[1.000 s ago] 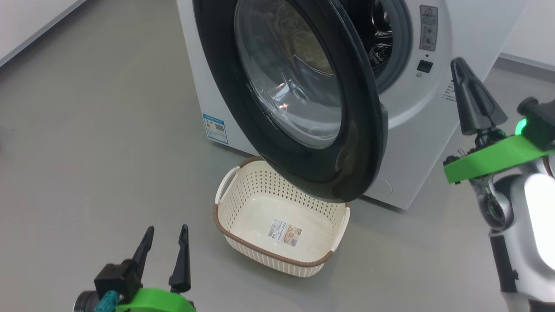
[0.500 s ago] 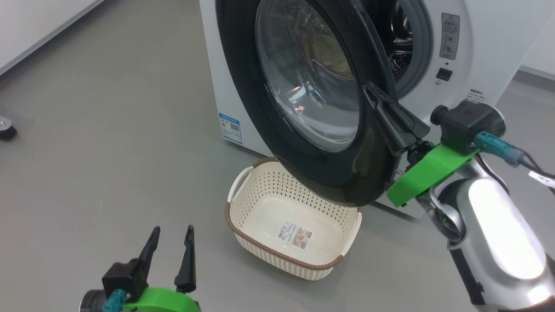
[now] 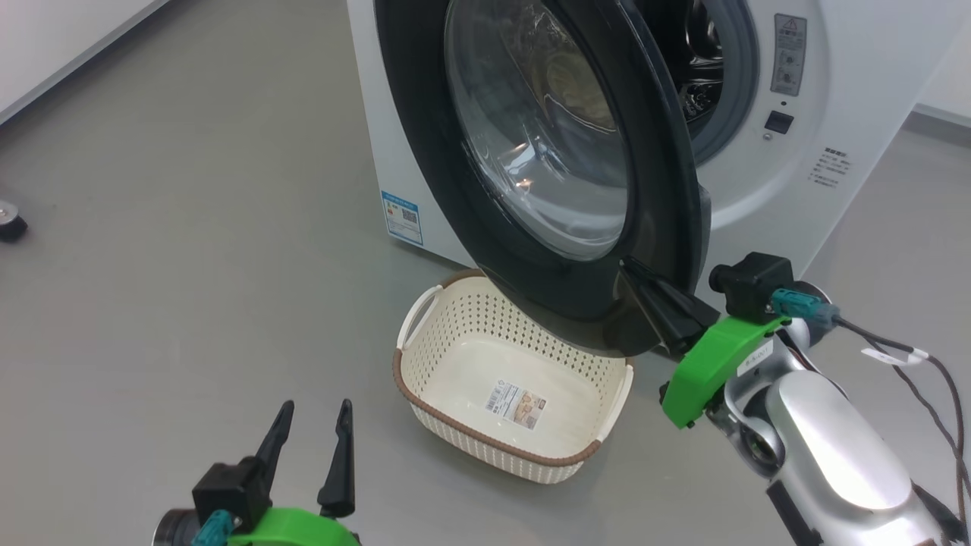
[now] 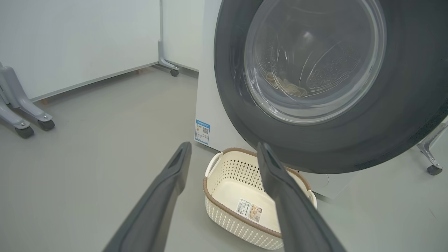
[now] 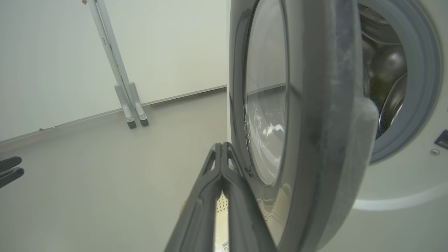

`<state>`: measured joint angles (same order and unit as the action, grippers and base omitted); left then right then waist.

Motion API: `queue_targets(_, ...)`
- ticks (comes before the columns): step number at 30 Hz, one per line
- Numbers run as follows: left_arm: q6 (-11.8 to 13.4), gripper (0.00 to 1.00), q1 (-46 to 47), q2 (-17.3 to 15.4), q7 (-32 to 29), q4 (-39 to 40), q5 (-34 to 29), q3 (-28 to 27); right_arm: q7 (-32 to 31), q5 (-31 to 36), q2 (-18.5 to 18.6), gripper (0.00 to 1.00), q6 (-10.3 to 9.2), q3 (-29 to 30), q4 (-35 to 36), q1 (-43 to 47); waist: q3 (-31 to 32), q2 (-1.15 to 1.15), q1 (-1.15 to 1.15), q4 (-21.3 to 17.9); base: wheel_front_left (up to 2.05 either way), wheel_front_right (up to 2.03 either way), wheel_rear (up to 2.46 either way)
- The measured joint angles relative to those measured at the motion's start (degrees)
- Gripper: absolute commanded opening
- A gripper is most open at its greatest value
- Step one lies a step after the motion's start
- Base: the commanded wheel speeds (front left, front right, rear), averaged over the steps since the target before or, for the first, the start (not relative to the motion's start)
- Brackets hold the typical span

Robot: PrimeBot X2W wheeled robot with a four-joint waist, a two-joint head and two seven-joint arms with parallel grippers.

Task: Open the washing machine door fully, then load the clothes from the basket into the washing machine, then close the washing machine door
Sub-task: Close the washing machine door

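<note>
The washing machine (image 3: 834, 91) stands ahead with its door (image 3: 425, 114) swung partly out, the black rim hanging over the basket (image 3: 485, 440). The basket sits on the floor with nothing in it but its bottom label. Cream cloth, the clothes (image 4: 285, 85), shows through the door glass, inside the drum. My right gripper (image 3: 628, 265) is shut on nothing, its tip against the lower outer face of the door (image 5: 325, 105); from its wrist the tip (image 5: 221, 145) sits beside the glass. My left gripper (image 3: 316, 406) is open and low, well short of the basket (image 4: 227, 182).
Grey floor spreads to the left. A caster (image 3: 7, 224) sits at the far left edge. Wheeled stand legs (image 4: 21, 122) and a white panel stand left of the machine. A cable (image 3: 910, 356) trails from my right wrist.
My right gripper has swung down and left from upright beside the machine to the door's lower edge. The head view shifted slightly. The left gripper and basket have stayed put.
</note>
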<state>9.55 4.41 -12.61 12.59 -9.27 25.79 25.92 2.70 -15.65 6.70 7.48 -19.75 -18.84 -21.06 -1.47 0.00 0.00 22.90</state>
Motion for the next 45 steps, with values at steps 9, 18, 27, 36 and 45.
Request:
queue_targets(9,-0.4,1.0,1.5,1.0,0.1,-0.6,0.0,0.3,2.9,-2.2,-0.6,0.0,0.0,-3.6,-10.0,-5.5,-1.0,0.0,0.0,-0.1,0.0,0.0,0.0)
queue_targets(18,-0.5,1.0,1.5,1.2,0.5,-1.4,0.0,0.4,6.0,-4.2,-1.5,0.0,0.0,-6.1,-18.6,-9.8,-1.5,0.0,0.0,-0.1,0.0,0.0,0.0)
queue_targets(27,-0.5,1.0,3.1,2.2,0.7,-2.0,0.0,0.8,8.7,-5.6,-1.5,0.0,0.0,-6.7,-25.1,-14.5,-3.2,0.0,0.0,0.9,0.0,0.0,0.0)
queue_targets(36,-0.4,1.0,3.7,2.9,1.3,-2.8,0.0,0.8,10.0,-6.1,0.0,0.0,0.0,-6.3,-29.3,-18.6,-5.7,0.0,0.0,1.6,0.0,0.0,0.0)
queue_targets(45,-0.5,1.0,6.9,4.8,1.6,-2.9,-0.6,0.6,10.6,-5.2,4.6,0.0,0.0,-3.0,-32.7,-25.6,-9.8,0.0,0.01,2.8,0.0,0.0,0.0)
